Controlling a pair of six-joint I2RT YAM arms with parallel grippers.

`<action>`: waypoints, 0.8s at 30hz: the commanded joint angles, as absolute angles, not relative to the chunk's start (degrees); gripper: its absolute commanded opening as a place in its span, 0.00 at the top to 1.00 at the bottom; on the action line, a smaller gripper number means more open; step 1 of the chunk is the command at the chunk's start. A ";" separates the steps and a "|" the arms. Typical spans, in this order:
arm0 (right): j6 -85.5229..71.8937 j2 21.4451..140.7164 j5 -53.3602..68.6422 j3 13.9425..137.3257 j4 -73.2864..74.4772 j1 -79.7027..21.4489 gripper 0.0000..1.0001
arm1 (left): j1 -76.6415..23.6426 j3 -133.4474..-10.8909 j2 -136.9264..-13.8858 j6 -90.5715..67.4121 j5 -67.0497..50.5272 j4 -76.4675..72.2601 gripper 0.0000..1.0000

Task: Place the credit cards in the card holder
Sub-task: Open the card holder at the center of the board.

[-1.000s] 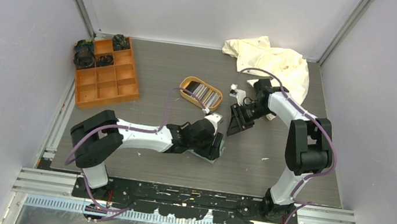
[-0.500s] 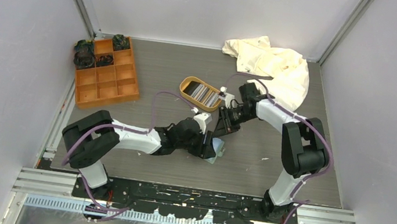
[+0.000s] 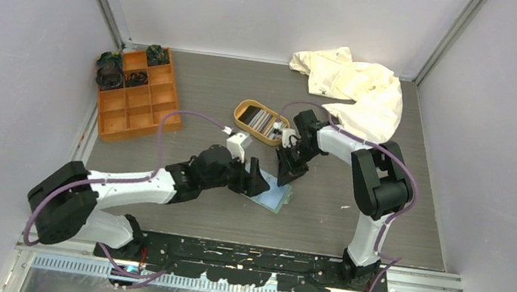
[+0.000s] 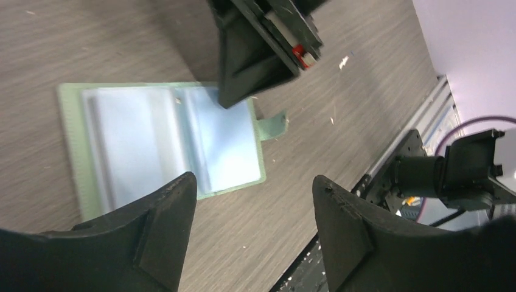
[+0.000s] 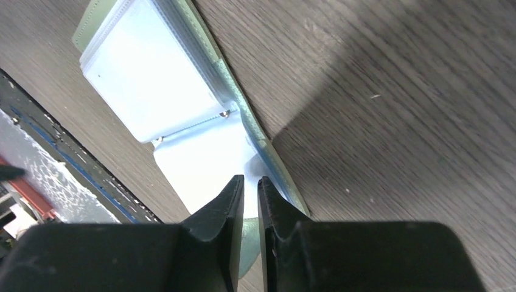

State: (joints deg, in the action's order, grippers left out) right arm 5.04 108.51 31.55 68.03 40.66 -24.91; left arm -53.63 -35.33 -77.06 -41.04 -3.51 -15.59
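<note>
Right now, your left gripper (image 4: 252,194) hangs spread wide over the open card holder (image 4: 152,143) lying on the table (image 3: 209,93), while your right gripper (image 5: 251,181), pinched nearly together, points down at its sleeves.

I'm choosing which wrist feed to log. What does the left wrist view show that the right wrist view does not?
Only left wrist: the right gripper seen from outside, the left gripper open and empty. Only right wrist: the right gripper's fingers nearly together, a thin gap between them. Both: the holder lying open on the table, clear sleeves up, right gripper's tip over it.
</note>
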 commanded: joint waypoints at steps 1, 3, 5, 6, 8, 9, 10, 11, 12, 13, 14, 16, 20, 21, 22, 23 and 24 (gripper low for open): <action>8.41 108.81 29.31 70.25 43.29 -25.13 0.79 | -49.61 -34.29 -74.16 -39.51 -3.92 -8.60 0.29; 8.99 108.85 30.08 70.39 43.73 -25.13 0.79 | -47.60 -33.33 -74.93 -40.88 -7.36 -9.22 0.29; 9.20 109.05 30.36 70.49 43.97 -25.14 0.79 | -46.18 -32.29 -76.17 -42.60 -10.05 -11.65 0.30; 9.30 109.12 30.40 70.56 44.06 -25.13 0.79 | -45.75 -32.11 -76.92 -43.29 -10.79 -12.40 0.30; 9.42 109.22 30.56 70.57 44.21 -25.07 0.79 | -45.46 -32.89 -78.45 -43.91 -11.18 -12.38 0.31; 9.48 109.31 30.58 70.64 44.30 -25.05 0.79 | -45.44 -33.54 -79.15 -43.94 -11.18 -11.60 0.32; 9.52 109.33 30.71 70.66 44.30 -25.08 0.79 | -45.44 -34.38 -79.81 -43.88 -11.09 -10.61 0.32; 9.57 109.34 30.80 70.72 44.37 -25.12 0.79 | -45.45 -35.44 -80.43 -43.71 -10.92 -9.22 0.33; 9.58 109.40 30.84 70.75 44.38 -25.12 0.79 | -45.48 -36.07 -80.98 -43.62 -10.70 -8.21 0.33; 9.58 109.38 30.94 70.71 44.46 -25.11 0.79 | -45.47 -36.58 -81.31 -43.48 -10.56 -7.51 0.33; 9.66 109.49 31.01 70.83 44.55 -25.13 0.79 | -45.48 -36.91 -81.61 -43.45 -10.20 -6.95 0.34; 9.71 109.64 31.03 70.92 44.72 -25.13 0.79 | -45.45 -37.48 -81.90 -43.29 -9.31 -5.70 0.35; 9.76 109.77 31.20 71.09 44.91 -25.20 0.79 | -45.49 -37.99 -82.37 -43.24 -9.10 -5.11 0.38; 9.80 109.82 31.20 71.06 45.04 -25.22 0.79 | -45.52 -38.17 -82.55 -43.24 -9.04 -5.06 0.39; 9.84 109.84 31.20 71.10 45.05 -25.18 0.79 | -45.45 -38.41 -82.91 -43.20 -9.07 -5.02 0.40; 9.84 109.86 31.20 71.10 45.05 -25.22 0.79 | -45.48 -38.67 -83.22 -43.16 -9.30 -5.08 0.40; 9.89 109.88 31.20 71.14 45.08 -25.29 0.79 | -45.47 -38.94 -83.59 -43.09 -9.58 -5.17 0.40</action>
